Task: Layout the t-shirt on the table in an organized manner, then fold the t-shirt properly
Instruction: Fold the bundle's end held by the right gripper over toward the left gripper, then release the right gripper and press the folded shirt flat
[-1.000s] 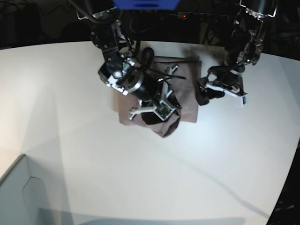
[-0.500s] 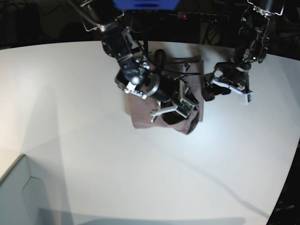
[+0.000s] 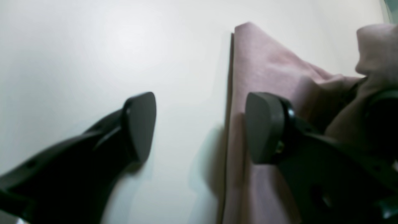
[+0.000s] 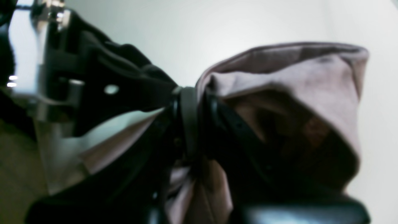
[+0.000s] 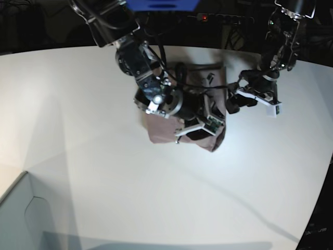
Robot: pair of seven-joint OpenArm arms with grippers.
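A robotics laboratory or test bench. Two black robot arms, one at 11 o'clock [image 5: 136, 62] and one at 1 o'clock [image 5: 276, 47], reach over a large, plain white table [image 5: 93, 156] with a curved far edge, and their exposed metal joints, circuit boards and loose cables indicate experimental equipment rather than household furnishing. Behind the table, at 12 o'clock, the background is dark, with tangled cables [image 5: 229, 31], a small red indicator light [image 5: 204, 17] and a blue mount [image 5: 161, 4]; a pale grey box corner [image 5: 21, 219] sits at 7 o'clock.
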